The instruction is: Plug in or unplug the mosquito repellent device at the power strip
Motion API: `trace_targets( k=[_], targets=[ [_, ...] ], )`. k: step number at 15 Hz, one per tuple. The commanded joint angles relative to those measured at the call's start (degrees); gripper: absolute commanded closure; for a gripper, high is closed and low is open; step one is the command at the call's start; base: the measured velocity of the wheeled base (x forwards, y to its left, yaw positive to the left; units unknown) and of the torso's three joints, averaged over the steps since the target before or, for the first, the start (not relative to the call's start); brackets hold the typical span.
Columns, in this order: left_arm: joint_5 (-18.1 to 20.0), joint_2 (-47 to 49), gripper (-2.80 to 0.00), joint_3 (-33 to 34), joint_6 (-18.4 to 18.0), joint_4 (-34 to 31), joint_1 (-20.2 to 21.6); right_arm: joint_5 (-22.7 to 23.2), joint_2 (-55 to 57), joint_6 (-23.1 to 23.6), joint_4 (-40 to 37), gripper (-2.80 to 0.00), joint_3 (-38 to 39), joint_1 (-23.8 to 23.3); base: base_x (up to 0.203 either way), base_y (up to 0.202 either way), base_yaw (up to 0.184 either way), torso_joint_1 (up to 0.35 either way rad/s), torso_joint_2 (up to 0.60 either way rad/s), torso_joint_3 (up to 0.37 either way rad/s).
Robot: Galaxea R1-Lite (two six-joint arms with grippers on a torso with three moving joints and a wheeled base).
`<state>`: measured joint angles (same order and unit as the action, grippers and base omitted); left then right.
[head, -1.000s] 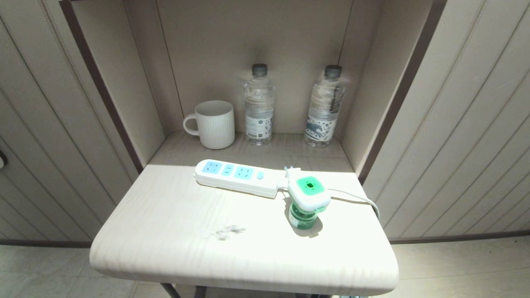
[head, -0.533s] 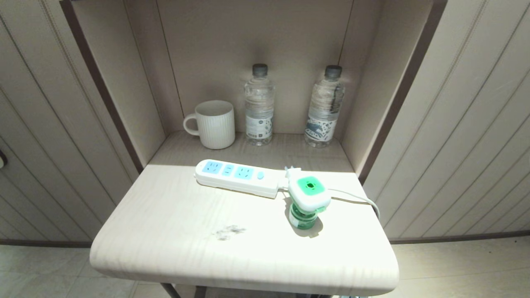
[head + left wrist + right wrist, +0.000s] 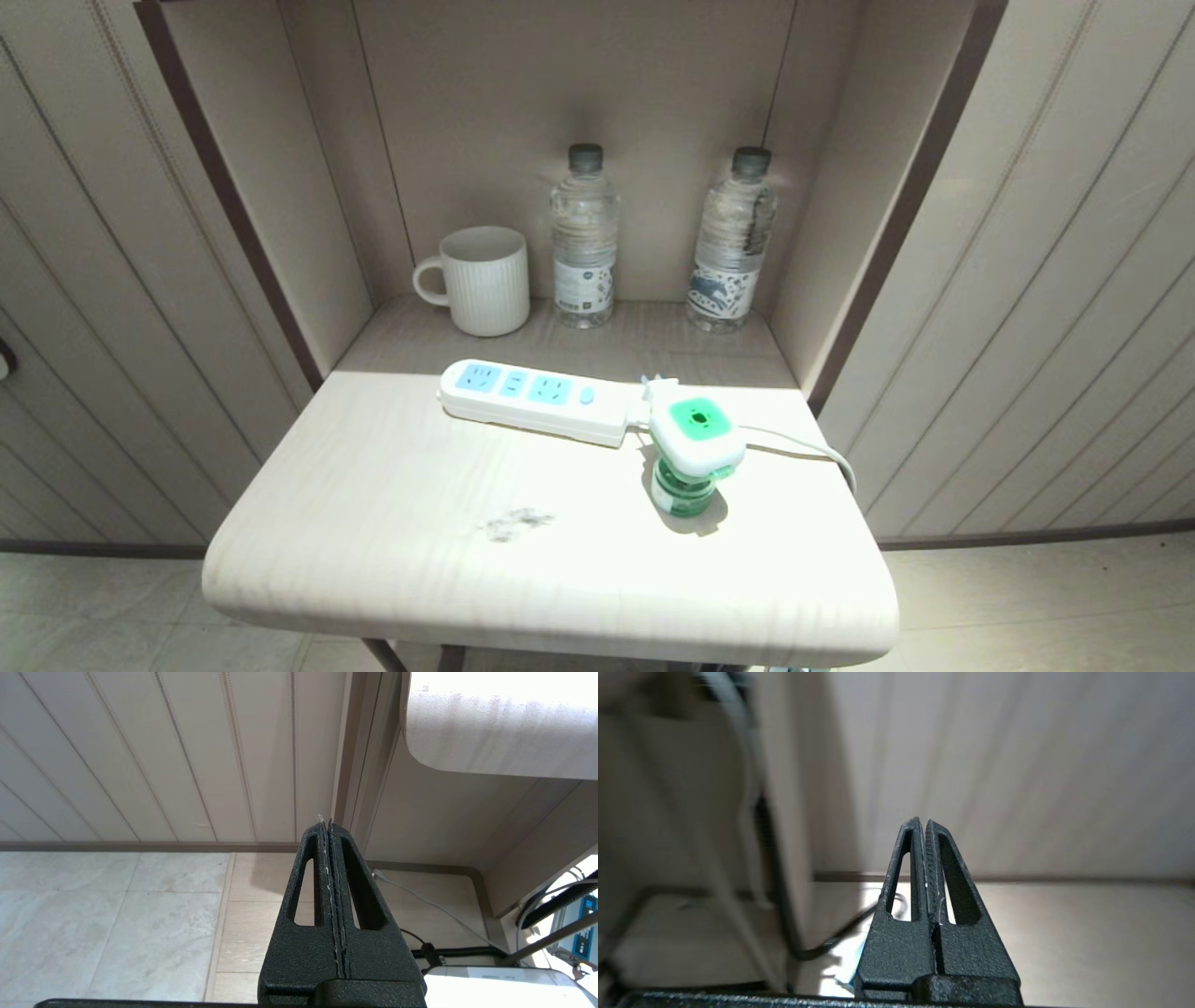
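Standing unplugged: mosquito repellent device (image 3: 696,439) at table's (image 3: 392,523) 3 o'clock, touching power strip's (image 3: 534,399) cable end.
Left wrist: left gripper (image 3: 330,826) clenched, empty.
Right wrist: right gripper (image 3: 924,823) clenched, empty.
Risk: top-heavy device could topple if nudged.

Unplugged mosquito repellent device (image 3: 696,437) beside power strip (image 3: 537,399)

The mosquito repellent device (image 3: 696,439) hides where the white cable (image 3: 803,450) meets the power strip (image 3: 537,399). At six o'clock, the table (image 3: 392,523) legs run off the head view's edge. Motion blur smears the right wrist view's surroundings.
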<state>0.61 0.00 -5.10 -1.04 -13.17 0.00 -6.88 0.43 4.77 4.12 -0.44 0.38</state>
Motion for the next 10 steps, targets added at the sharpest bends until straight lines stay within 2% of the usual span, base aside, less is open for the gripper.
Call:
trace_targets(
  k=[1,2,4,10],
  targets=[
    [0.01,0.09,0.00,0.00,-0.02,-0.02,0.00,6.09,-0.43,-0.31,-1.33,0.00,0.43,0.06,0.000,0.000,0.000,0.000,0.00,0.000],
    [0.01,0.09,0.00,0.00,-0.02,-0.02,0.00,6.28,-0.43,-1.12,-1.60,0.00,0.44,0.06,0.000,0.000,0.000,0.000,0.00,0.000],
    [0.01,0.09,0.00,0.00,-0.04,-0.02,0.00,6.21,-0.36,-3.27,-7.03,0.00,0.14,0.10,0.000,0.000,0.000,0.000,0.00,0.000],
    [0.01,0.09,0.00,0.00,-0.02,-0.11,0.00,6.18,-0.26,-4.77,-5.27,0.00,0.44,0.06,0.000,0.000,0.000,0.000,0.00,0.000]
  ],
)
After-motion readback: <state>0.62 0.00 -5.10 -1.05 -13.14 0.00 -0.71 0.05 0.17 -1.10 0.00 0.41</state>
